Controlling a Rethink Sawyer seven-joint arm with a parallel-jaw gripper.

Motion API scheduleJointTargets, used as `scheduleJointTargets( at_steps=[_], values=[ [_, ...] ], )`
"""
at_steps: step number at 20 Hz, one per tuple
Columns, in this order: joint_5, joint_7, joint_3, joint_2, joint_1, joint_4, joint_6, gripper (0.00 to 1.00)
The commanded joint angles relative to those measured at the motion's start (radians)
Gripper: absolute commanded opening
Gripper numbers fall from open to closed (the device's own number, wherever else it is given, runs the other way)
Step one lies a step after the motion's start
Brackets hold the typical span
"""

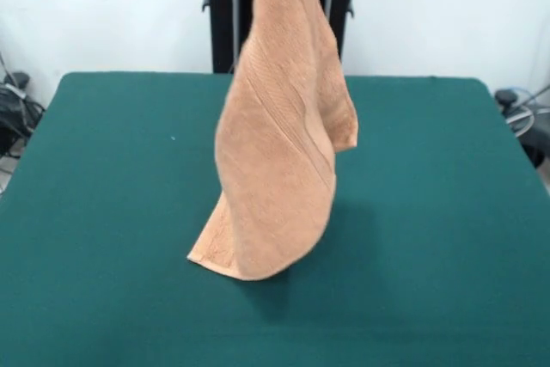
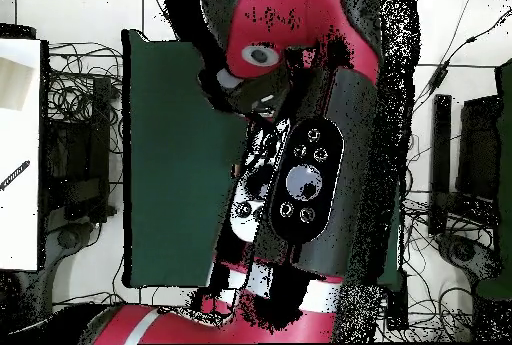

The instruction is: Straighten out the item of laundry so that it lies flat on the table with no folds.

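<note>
towel (image 1: 279, 135) top cut off by frame edge, arm (image 2: 300, 161) hiding towel overhead

table (image 1: 103, 212): dark green cloth | on it: towel (image 1: 279, 169) lower edge only

No readable text, label or number anywhere.

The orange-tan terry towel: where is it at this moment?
In the front view the orange-tan terry towel hangs from above the picture's top edge over the middle of the dark green felt table, its lower edge at or just above the cloth.
</note>
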Motion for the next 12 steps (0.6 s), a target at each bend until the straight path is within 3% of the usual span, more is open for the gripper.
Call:
scheduleJointTargets(
  at_steps=[1, 6, 12],
  values=[
    [0.023, 0.379, 0.003, 0.043, 0.038, 0.183, -0.136, 0.0],
    [0.034, 0.389, 0.005, 0.072, 0.046, 0.188, -0.181, 0.0],
    [0.078, 0.396, 0.038, 0.066, 0.035, 0.279, -0.341, 0.0]
  ],
)
